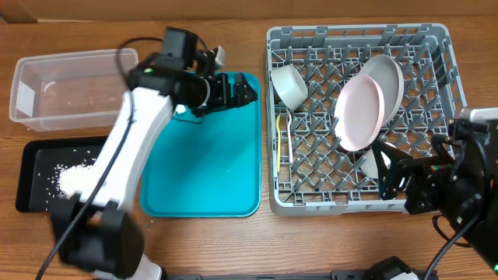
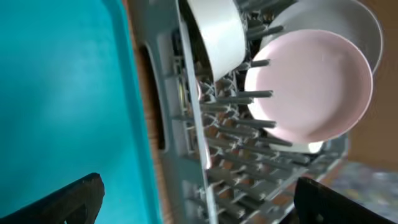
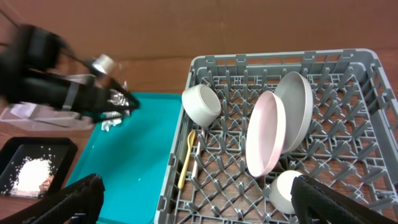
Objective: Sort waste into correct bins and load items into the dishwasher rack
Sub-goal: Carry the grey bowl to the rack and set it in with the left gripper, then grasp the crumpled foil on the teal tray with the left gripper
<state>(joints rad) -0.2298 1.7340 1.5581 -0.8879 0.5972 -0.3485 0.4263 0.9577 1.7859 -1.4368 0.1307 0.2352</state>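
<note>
The grey dishwasher rack (image 1: 436,47) holds a white plate (image 1: 389,78) and a pale pink-grey plate (image 1: 359,117) on edge, a grey bowl (image 1: 289,85), a white cup (image 1: 367,165) and a yellow spoon (image 1: 280,144). My left gripper (image 1: 247,89) is open and empty above the teal tray's far right corner, next to the rack (image 2: 186,124). A crumpled silver and white scrap (image 3: 111,124) lies on the tray under that arm. My right gripper (image 1: 387,177) is open and empty over the rack's near right corner, by the cup (image 3: 286,190).
The teal tray (image 1: 202,179) lies between the rack and the bins. The clear tub (image 1: 70,89) stands at the far left. The black tray (image 1: 31,167) in front of it holds a heap of white grains (image 1: 74,177).
</note>
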